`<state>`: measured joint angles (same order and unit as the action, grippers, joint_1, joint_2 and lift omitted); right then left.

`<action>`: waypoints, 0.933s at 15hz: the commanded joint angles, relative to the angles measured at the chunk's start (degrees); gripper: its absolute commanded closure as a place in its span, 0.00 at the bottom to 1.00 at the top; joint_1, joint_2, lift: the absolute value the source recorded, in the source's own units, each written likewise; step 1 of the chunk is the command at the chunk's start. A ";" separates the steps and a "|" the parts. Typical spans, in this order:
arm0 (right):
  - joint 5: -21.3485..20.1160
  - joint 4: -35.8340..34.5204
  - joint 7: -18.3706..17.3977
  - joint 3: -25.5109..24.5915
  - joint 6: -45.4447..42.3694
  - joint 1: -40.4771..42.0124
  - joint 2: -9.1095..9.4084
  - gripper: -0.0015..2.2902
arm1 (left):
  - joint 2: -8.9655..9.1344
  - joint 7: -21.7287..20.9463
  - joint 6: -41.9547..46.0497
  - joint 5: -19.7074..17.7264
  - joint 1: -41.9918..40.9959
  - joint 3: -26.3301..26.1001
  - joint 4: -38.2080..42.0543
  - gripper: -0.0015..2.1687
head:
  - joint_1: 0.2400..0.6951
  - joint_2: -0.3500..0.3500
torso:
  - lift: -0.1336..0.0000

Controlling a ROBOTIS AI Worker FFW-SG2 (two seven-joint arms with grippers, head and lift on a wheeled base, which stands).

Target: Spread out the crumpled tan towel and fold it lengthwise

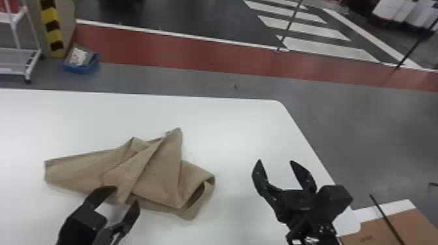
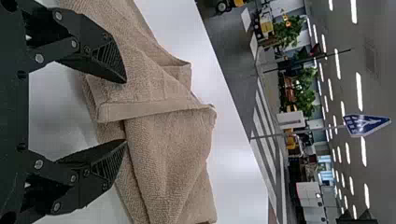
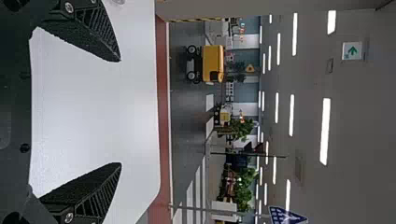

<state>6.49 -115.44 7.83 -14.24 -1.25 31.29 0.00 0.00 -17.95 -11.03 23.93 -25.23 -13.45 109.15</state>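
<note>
The crumpled tan towel is lying on the white table; my left gripper is standing spread at its near edge, perhaps touching; my right gripper is standing open, well apart to the right; by closing on several layers, I would be risking dragging the folds together; the long axis is running left to right, right end slanting nearer, one peak pointing away.

Tan towel, crumpled on white table.
Lies in overlapping folds, one long tapering flap crossing diagonally over the middle; far edge pulled to a peak, robot's-right end curled into an open loop (dark inside). Nubbly terry weave, flat band along one hem.
</note>
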 commanded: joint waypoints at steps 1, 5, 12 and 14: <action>0.27 0.30 -0.01 -0.08 -0.01 -0.08 0.05 0.04 | 0.15 -0.06 0.00 0.06 0.00 0.09 0.10 0.33 | 1.00 0.00 | 0.10; 0.27 0.83 -0.01 0.00 -0.01 -0.17 0.05 0.04 | 0.15 -0.50 0.00 0.06 -0.09 0.17 0.63 0.34 | 1.00 0.00 | 0.10; 0.98 0.92 0.08 0.00 -0.19 -0.17 0.05 0.04 | 0.15 -2.26 -1.76 -0.11 -0.09 1.49 3.79 0.64 | 1.00 0.00 | 0.10; 0.98 1.00 0.08 0.00 -0.19 -0.17 0.05 0.04 | 0.15 -4.11 -4.22 -1.61 -0.35 2.20 7.75 0.66 | 1.00 0.00 | 0.10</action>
<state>7.47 -114.49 7.91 -14.25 -1.52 31.11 0.00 0.00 -21.61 -13.48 23.16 -25.38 -11.72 114.41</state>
